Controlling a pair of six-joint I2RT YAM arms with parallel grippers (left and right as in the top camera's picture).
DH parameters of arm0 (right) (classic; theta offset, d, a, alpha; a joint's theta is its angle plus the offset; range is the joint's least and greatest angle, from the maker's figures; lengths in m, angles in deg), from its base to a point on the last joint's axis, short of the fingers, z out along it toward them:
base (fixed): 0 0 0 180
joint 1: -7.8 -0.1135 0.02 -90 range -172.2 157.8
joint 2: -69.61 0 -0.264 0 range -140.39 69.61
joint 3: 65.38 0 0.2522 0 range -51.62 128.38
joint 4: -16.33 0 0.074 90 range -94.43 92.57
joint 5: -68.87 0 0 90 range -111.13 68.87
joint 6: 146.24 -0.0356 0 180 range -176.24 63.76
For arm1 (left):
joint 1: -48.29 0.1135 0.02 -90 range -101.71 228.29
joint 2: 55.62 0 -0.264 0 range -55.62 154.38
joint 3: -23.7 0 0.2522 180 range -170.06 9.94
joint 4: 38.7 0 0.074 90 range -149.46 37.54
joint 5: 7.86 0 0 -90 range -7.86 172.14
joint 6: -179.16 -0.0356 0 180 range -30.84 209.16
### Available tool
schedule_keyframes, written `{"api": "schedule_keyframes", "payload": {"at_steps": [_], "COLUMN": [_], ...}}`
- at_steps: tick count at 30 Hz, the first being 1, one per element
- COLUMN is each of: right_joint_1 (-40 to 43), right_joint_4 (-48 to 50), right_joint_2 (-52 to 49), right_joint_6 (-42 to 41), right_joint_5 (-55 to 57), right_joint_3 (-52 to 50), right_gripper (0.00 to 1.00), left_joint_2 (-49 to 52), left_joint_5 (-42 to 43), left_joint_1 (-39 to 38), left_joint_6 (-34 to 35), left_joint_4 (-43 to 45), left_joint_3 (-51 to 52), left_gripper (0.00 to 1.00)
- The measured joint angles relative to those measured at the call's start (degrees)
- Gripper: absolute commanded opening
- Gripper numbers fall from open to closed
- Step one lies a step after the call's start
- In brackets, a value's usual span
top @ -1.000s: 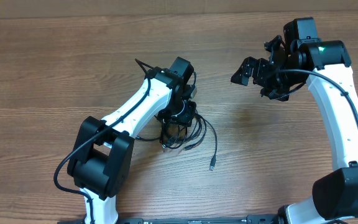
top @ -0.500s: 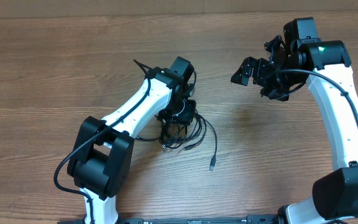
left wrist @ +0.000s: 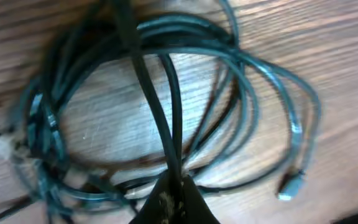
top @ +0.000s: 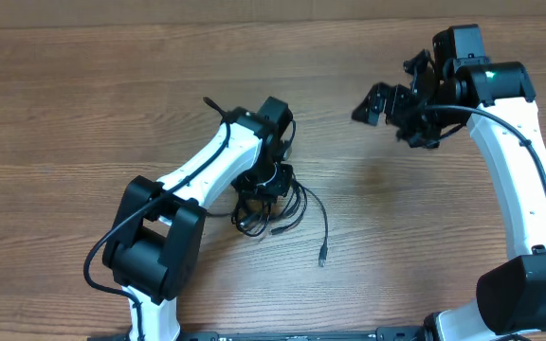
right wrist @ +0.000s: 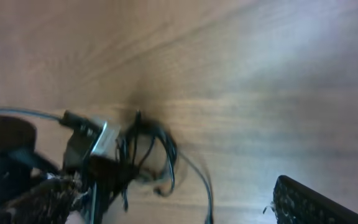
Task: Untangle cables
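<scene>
The cables (top: 275,210) lie as a tangled black coil on the wooden table, just below my left gripper (top: 265,183). One loose strand runs out to the right and ends in a small plug (top: 321,255). In the left wrist view the coil (left wrist: 166,99) fills the frame. My left gripper (left wrist: 174,198) is shut on one strand that runs up across the loops. A silvery plug tip (left wrist: 289,185) lies at the right. My right gripper (top: 389,102) hangs open well above the table, far right of the cables (right wrist: 146,151), holding nothing.
The table (top: 83,104) is bare wood grain on all sides of the coil. The left arm's white link (top: 197,170) reaches diagonally from the front left. The right arm (top: 524,180) stands along the right edge.
My left gripper has closed on a strand. The coil has shifted a little to the left with it. The right gripper has stayed about where it was.
</scene>
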Motion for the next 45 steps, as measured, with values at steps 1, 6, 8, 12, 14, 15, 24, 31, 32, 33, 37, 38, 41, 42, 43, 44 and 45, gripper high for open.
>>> {"api": "schedule_keyframes", "payload": {"at_steps": [1, 6, 8, 12, 14, 15, 24, 31, 32, 33, 37, 38, 41, 42, 43, 44, 45], "right_joint_1": [0.0, 0.0, 0.0, 0.0, 0.0, -0.2, -6.7, -9.3, -9.2, -9.3, -10.3, -11.0, -12.0, -11.9, -11.5, -10.7, -10.0], "right_joint_4": [0.7, 4.3, 6.2, 8.6, 9.0, 8.9, 6.6, 9.2, 10.0, 10.7, 12.3, 12.8, 14.7, 15.5, 16.1, 16.9, 17.2], "right_joint_2": [0.0, 0.0, 0.0, 0.0, 0.0, 0.0, -2.0, -8.0, -8.0, -8.0, -8.0, -8.2, -8.2, -8.3, -8.2, -8.2, -8.3], "right_joint_6": [-0.4, -1.0, -1.2, 0.8, 4.0, 5.8, 12.8, 13.7, 13.8, 13.9, 14.2, 13.9, 14.0, 13.2, 12.2, 11.0, 10.5], "right_joint_5": [0.0, -1.3, -3.3, -9.4, -15.2, -17.6, -20.7, -14.3, -13.6, -13.2, -12.5, -12.2, -11.8, -11.8, -11.8, -12.4, -12.6], "right_joint_3": [0.0, 0.0, 0.0, 0.0, 0.0, 0.0, 0.0, -0.1, -0.1, -0.1, -0.1, -0.1, -0.1, -0.1, -0.1, -0.1, -0.1], "right_gripper": [1.00, 0.83, 0.77, 0.71, 0.69, 0.68, 0.66, 0.56, 0.54, 0.52, 0.20, 0.09, 0.04, 0.04, 0.04, 0.04, 0.04], "left_joint_2": [-0.1, -3.3, -6.0, -9.2, -9.3, -9.3, -9.3, -9.3, -9.3, -9.3, -9.3, -9.3, -9.3, -9.3, -9.3, -9.3, -9.3], "left_joint_5": [0.1, 0.4, 1.0, 4.5, 6.7, 9.2, 20.9, 24.1, 24.3, 24.5, 27.2, 28.0, 28.8, 29.0, 29.0, 29.0, 29.1], "left_joint_1": [0.4, 2.7, 3.7, 6.0, 7.0, 7.8, 10.8, 11.9, 11.9, 11.9, 12.0, 12.1, 12.4, 12.7, 12.7, 12.7, 12.7], "left_joint_6": [0.0, -0.2, -0.2, -0.9, -2.6, -4.5, -16.3, -19.1, -19.3, -19.3, -19.5, -19.5, -18.5, -18.0, -17.7, -17.8, -17.6], "left_joint_4": [-1.8, -8.7, -10.3, -11.6, -11.6, -11.6, -10.6, -9.8, -9.5, -9.3, -6.8, -6.1, -4.2, -3.4, -3.1, -2.8, -2.4], "left_joint_3": [-2.6, -14.8, -18.9, -20.8, -20.8, -20.8, -20.8, -20.8, -20.8, -20.8, -20.8, -20.8, -20.8, -20.8, -20.8, -20.8, -20.8], "left_gripper": [0.04, 0.04, 0.04, 0.04, 0.04, 0.04, 0.04, 0.04, 0.04, 0.04, 0.04, 0.04, 0.05, 0.07, 0.11, 0.23, 0.33]}}
